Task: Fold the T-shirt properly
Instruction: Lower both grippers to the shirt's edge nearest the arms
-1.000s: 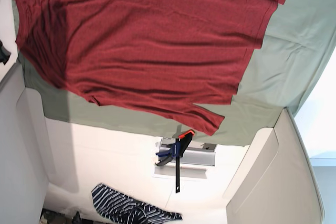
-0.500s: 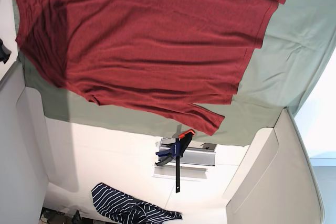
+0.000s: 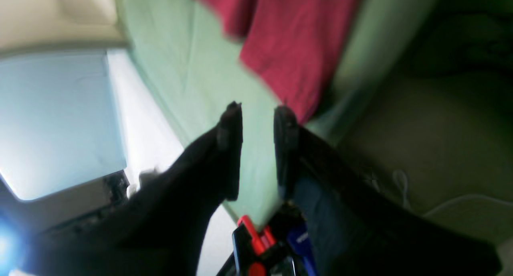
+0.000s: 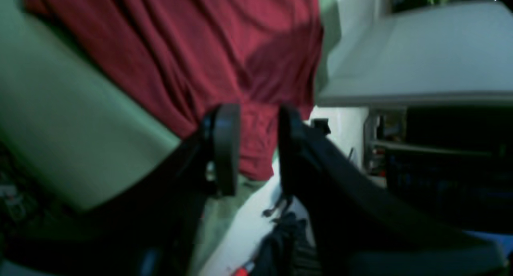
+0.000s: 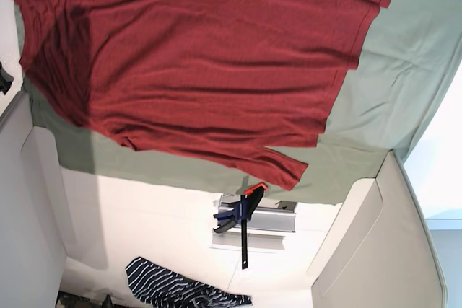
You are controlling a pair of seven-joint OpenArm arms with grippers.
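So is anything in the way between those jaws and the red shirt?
Nothing visible does. The red T-shirt lies spread on the green cloth, and both wrist views show open jaws with only air before it.

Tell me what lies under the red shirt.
A green cloth lies under the shirt, showing around its edges. The part of the cloth beneath the shirt is covered, so anything there cannot be seen.

Red T-shirt flat on green-covered table
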